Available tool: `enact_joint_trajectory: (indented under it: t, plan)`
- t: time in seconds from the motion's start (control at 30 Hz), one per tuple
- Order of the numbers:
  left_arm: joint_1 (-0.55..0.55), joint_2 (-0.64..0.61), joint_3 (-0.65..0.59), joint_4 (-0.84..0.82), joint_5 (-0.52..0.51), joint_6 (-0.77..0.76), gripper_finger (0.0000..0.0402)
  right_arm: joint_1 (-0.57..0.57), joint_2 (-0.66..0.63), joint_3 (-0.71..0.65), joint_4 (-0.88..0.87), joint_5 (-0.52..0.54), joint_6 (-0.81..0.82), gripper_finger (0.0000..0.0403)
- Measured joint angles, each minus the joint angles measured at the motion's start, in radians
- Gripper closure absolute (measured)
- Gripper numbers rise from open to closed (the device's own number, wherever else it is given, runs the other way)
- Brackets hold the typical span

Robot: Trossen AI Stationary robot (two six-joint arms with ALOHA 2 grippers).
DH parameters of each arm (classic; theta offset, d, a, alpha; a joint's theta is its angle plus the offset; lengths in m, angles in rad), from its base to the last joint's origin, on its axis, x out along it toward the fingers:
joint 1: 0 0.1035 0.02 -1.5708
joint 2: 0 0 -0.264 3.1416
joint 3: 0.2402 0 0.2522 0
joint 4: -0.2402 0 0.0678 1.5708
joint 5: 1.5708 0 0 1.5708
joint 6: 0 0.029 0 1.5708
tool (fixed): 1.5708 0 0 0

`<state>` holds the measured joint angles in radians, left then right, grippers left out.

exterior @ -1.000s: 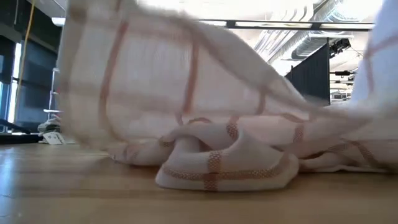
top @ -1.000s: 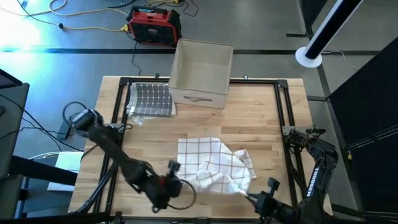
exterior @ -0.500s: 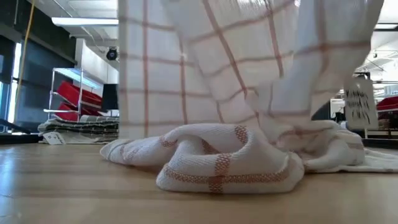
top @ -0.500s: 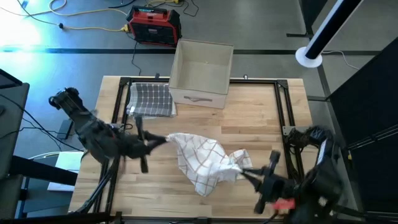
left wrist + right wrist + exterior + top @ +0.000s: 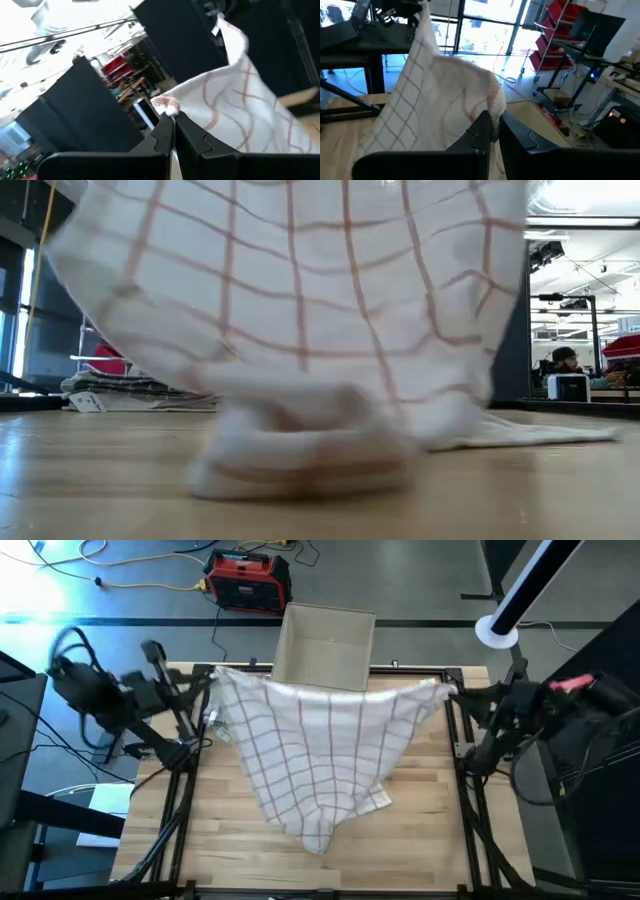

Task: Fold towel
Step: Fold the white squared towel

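Observation:
A white towel (image 5: 320, 740) with thin red checks is stretched out above the table between my two grippers. My left gripper (image 5: 208, 683) is shut on its corner at the far left. My right gripper (image 5: 452, 693) is shut on its corner at the far right. The top edge sags slightly between them. The towel narrows downward to a point (image 5: 318, 836) near the table's front. In the low view its lower end (image 5: 300, 465) lies bunched and blurred on the wood. My left gripper pinches the towel's far-left corner (image 5: 165, 105) between its two fingers, with a small tuft showing past the fingertips (image 5: 172, 122). The cloth hangs away from it toward the other arm, drawn fairly taut. My right gripper pinches the towel's far-right corner (image 5: 495, 102) between its two fingers, and the hemmed edge bunches just past the fingertips (image 5: 481, 125). From there the cloth spreads away toward the left arm, raised off the table.
An open cardboard box (image 5: 325, 640) stands at the table's far edge, just behind the towel's top edge. A red device (image 5: 248, 580) and cables lie on the floor beyond. The black frame rails (image 5: 465, 790) run along the table's sides. Bare wood (image 5: 420, 840) shows at the near right.
Both grippers have risen from the near side, gone toward the far edge and moved apart, left toward the left edge, right toward the right. The towel has gone from a crumpled heap to a spread sheet hanging between them, with only its lower end on the table.

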<state>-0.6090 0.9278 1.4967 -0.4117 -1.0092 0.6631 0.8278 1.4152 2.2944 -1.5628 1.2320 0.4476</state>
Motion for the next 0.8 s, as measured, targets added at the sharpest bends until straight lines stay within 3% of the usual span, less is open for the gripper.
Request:
enact_joint_trajectory:
  t: [0.17,0.43,0.7,0.8]
  plan:
    - [-0.017,0.000,0.027,0.001,0.119,-0.007,0.0402,-0.003,0.029,0.000,0.164,-0.029,-0.189,0.0391]
    - [-0.151,0.083,0.065,0.160,0.262,0.031,0.0401,0.101,0.168,-0.002,0.753,-0.114,-0.768,0.0391]
    - [-0.326,0.221,0.141,0.373,0.279,0.302,0.0401,0.270,0.232,-0.002,1.262,0.077,-1.294,0.0391]
    - [-0.372,0.277,0.208,0.446,0.257,0.395,0.0401,0.338,0.234,-0.002,1.438,0.088,-1.468,0.0391]
